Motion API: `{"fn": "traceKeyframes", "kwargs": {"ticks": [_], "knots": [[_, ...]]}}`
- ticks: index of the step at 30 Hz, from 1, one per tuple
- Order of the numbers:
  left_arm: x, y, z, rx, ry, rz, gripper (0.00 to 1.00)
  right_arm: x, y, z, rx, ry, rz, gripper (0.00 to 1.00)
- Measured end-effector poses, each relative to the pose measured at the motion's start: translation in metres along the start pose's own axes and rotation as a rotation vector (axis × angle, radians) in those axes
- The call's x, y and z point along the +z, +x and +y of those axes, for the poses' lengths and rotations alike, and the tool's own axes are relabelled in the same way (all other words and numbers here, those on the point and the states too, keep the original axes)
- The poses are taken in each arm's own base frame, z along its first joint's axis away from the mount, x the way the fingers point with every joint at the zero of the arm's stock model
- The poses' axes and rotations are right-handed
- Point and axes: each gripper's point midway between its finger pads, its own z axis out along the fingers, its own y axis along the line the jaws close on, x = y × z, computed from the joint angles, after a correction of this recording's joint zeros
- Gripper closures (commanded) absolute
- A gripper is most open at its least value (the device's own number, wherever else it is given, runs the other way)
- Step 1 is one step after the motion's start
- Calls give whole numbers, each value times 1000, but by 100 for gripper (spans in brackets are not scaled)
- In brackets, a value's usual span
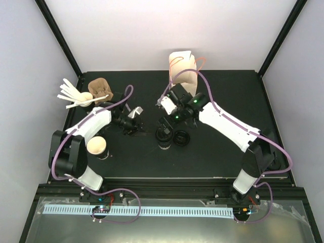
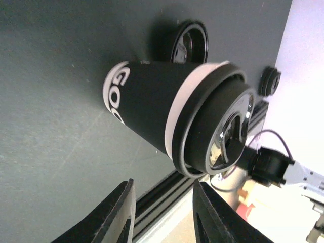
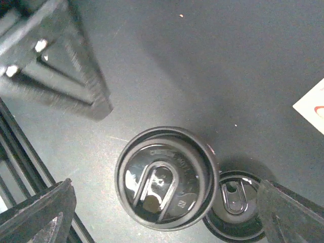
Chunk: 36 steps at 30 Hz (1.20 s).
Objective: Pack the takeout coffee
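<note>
One takeout coffee (image 1: 163, 137) stands upright mid-table, a black cup with white lettering and a black lid pressed on; it also shows in the left wrist view (image 2: 152, 109) and from above in the right wrist view (image 3: 164, 177). My right gripper (image 3: 164, 188) hovers over it, open wide, with a finger on each side and neither touching. My left gripper (image 2: 164, 212) sits just left of the cup, open with nothing between its fingers (image 2: 119, 215). A second cup (image 1: 97, 147), lidless and tan inside, stands near the left arm. A loose black lid (image 1: 180, 137) lies beside the lidded cup.
A tan paper bag (image 1: 182, 68) stands at the back centre. At the back left are a brown pulp carrier (image 1: 100, 87) and a cup of white stirrer sticks (image 1: 81, 97). Another black lid (image 2: 271, 81) lies near the table's right edge.
</note>
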Motion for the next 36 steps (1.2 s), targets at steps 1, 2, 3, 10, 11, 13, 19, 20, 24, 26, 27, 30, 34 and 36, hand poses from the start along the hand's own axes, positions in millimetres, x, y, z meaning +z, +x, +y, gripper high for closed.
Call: {"fn": "traceKeyframes", "kwargs": {"ticks": [1,2,3,10,11,13,19,20,24,26,27,30,34,36], "knots": [[-5,-3,0,-2,-6,-24,65,-1,-1,6,-26,14,2,0],[-10,-6,0,-1,-10,-47,65,-3,-2,11,-56,34,5,0],[-16,-9,-1,1,-13,-76,65,-3,-2,16,-79,45,9,1],[-39,-15,5,-12,-32,-192,65,10,0,26,-160,122,90,3],[-40,-16,6,-13,-35,-199,64,16,2,27,-166,132,109,3],[-42,-17,8,-18,-38,-207,64,29,7,29,-183,152,152,3],[-43,-19,10,-23,-41,-213,64,47,20,29,-192,211,239,6],[-43,-19,10,-23,-41,-213,64,47,21,27,-188,219,244,7],[-43,-18,11,-24,-42,-212,64,43,22,22,-166,249,254,8],[-42,-17,12,-26,-43,-210,64,42,24,19,-152,267,260,8],[-42,-17,12,-27,-43,-208,64,42,25,18,-147,277,267,8],[-42,-17,12,-27,-43,-208,65,42,28,15,-135,289,281,9],[-41,-16,13,-29,-43,-206,64,44,32,14,-124,293,296,13],[-41,-17,13,-28,-43,-206,64,46,34,14,-118,296,308,13]]}}
